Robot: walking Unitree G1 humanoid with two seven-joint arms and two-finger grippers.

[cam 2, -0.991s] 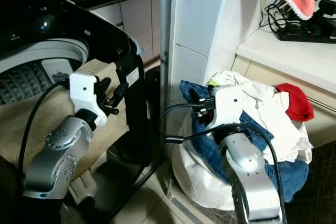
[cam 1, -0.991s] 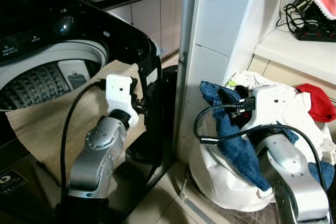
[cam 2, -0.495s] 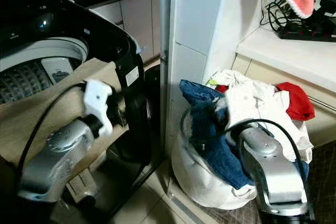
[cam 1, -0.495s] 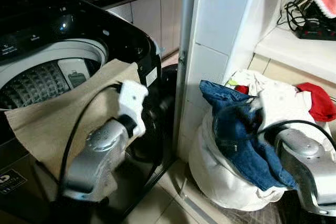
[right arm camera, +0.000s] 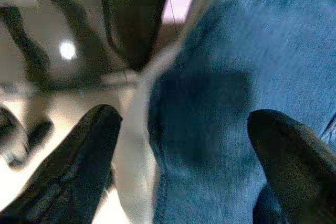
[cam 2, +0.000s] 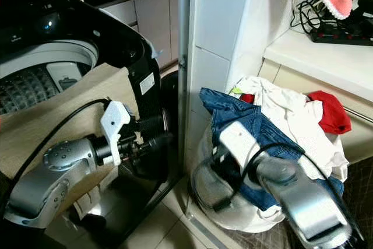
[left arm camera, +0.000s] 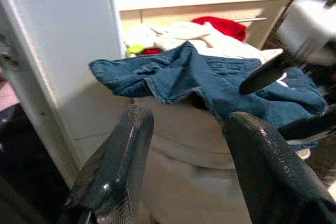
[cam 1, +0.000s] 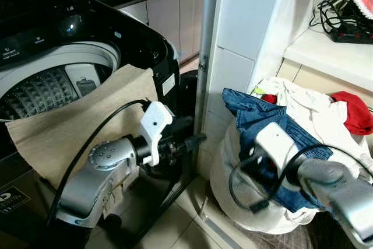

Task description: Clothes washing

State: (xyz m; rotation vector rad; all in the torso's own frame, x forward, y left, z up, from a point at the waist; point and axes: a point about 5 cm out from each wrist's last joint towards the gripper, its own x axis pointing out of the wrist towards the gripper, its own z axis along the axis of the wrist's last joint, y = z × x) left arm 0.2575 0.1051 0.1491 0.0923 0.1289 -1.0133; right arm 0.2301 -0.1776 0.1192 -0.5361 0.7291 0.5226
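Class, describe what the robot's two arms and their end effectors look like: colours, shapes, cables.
Both arms are rounded silver metal. A white block sits at each wrist, and a black cable loops from it back along the arm. The left end effector has two long, glossy black fingers with rounded tips; the right end effector has the same dark, blunt fingers.

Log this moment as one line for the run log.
left gripper: open, pointed at laundry bag | right gripper: open, over blue jeans on bag | beige cloth: draped over washer rim
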